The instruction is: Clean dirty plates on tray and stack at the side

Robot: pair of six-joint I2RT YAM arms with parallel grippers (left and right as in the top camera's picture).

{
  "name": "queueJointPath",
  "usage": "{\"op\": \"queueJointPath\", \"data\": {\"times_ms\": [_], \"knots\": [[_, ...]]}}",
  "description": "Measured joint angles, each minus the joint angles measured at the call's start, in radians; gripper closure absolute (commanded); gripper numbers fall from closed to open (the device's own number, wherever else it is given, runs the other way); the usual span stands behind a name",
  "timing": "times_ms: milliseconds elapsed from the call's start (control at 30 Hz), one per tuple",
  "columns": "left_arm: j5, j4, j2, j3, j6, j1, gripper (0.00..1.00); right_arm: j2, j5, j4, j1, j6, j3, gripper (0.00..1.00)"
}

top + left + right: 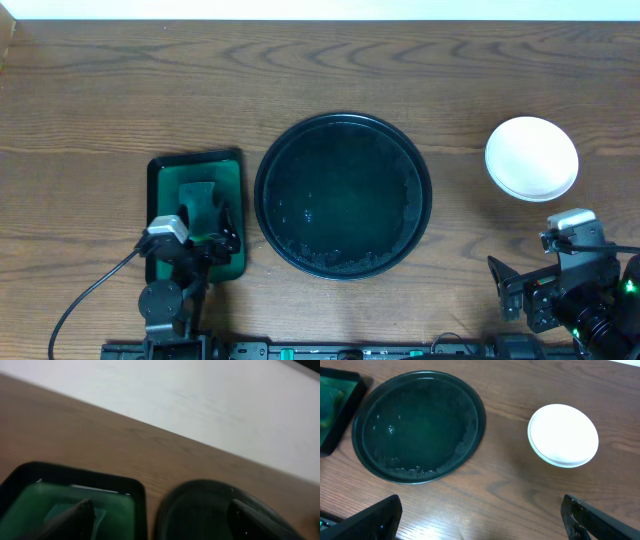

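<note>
The round black tray sits mid-table with no plate on it; wet specks line its near rim. The white plates rest as one clean-looking pile on the wood right of the tray, also in the right wrist view. My left gripper hovers open over the small green tray, nothing between its fingers. My right gripper is open high above bare wood, nearer than the plates and holding nothing.
A dark green rectangular tray with a teal sponge lies left of the round tray. A cable loops at the front left. The right arm fills the front right corner.
</note>
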Motion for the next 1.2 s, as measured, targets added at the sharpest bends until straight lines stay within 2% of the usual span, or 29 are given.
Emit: {"op": "queueJointPath", "data": {"times_ms": [133,367,1200], "knots": [[-0.061,-0.006,0.0,0.0,-0.044,0.0,0.15,0.0,0.0,0.0,0.0,0.0,0.0,0.01],[-0.086,-0.008,0.0,0.0,-0.039,0.0,0.15,0.0,0.0,0.0,0.0,0.0,0.0,0.01],[-0.096,-0.009,0.0,0.0,-0.028,0.0,0.15,0.0,0.0,0.0,0.0,0.0,0.0,0.01]]}}
